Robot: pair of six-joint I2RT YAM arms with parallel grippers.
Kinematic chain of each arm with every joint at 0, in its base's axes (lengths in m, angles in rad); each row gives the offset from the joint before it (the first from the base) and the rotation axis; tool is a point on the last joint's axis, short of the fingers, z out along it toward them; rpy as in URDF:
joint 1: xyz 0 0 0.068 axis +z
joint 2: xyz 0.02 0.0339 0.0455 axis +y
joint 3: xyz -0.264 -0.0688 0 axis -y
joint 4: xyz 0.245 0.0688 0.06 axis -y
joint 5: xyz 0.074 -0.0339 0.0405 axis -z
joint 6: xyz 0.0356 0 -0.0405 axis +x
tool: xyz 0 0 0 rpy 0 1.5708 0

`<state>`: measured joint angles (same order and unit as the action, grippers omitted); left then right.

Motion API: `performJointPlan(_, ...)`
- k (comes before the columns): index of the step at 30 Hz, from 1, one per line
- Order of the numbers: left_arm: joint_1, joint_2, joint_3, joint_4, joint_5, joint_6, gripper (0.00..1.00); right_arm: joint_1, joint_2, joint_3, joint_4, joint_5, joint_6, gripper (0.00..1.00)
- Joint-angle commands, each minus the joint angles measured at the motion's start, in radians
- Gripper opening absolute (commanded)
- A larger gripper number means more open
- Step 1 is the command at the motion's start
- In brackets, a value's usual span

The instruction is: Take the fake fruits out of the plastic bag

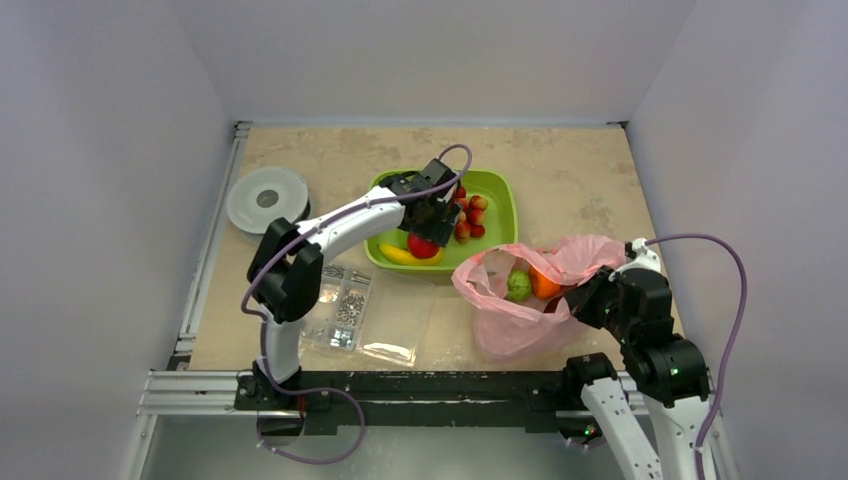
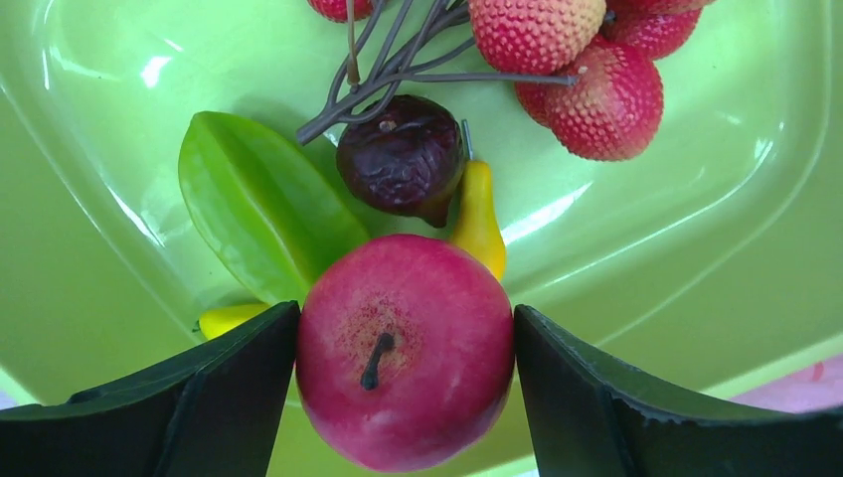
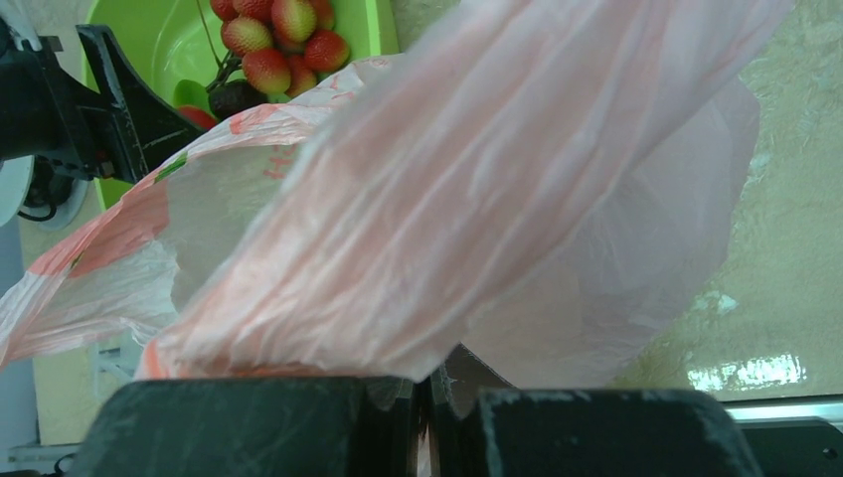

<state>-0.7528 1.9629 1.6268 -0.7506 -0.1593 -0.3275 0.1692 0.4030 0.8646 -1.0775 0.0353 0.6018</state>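
While the fingers (image 2: 199,397) of your left gripper (image 2: 403,318) stand wide at the red apple's (image 2: 418,388) 9 and 3 o'clock, you cannot tell grip from gap | apple over green tray (image 2: 696,248), banana (image 2: 478,221) and maroon fruit (image 2: 403,154) at its 12 | your right gripper (image 3: 422,417) pinched shut on pink plastic bag (image 3: 497,199) | bag at tray's 4 o'clock, green fruit (image 1: 518,286) and orange (image 1: 545,285) in its mouth

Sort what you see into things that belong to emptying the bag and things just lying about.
Job: pink translucent plastic bag; red round plastic apple; green round fruit and orange round fruit inside it; lime-green plastic tray.
Lying about: clear compartment box of metal screws; grey round spool.
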Motion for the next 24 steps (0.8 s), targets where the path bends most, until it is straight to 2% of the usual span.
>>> performJointPlan(1,0.005,-0.147,0.001,-0.011,0.026,0.024,0.79,0.0,-0.007,0.035,0.023,0.01,0.001,0.0)
performJointPlan(10,0.004,-0.29,0.109,-0.085,0.143,0.024,0.82,0.001,0.007,0.049,0.028,0.01,-0.004,0.0)
performJointPlan(14,-0.018,-0.404,0.048,0.105,0.461,-0.018,0.78,0.001,-0.004,0.055,0.013,0.024,-0.005,0.0)
performJointPlan(16,-0.072,-0.428,0.046,0.202,0.536,-0.039,0.76,0.002,-0.009,0.052,0.011,0.02,-0.005,0.0)
performJointPlan(20,-0.22,-0.396,0.088,0.27,0.511,-0.032,0.68,0.001,-0.038,0.058,0.001,0.003,-0.015,0.0)
performJointPlan(24,-0.307,-0.308,0.105,0.3,0.479,-0.052,0.56,0.001,-0.077,0.075,0.0,-0.002,-0.022,0.0)
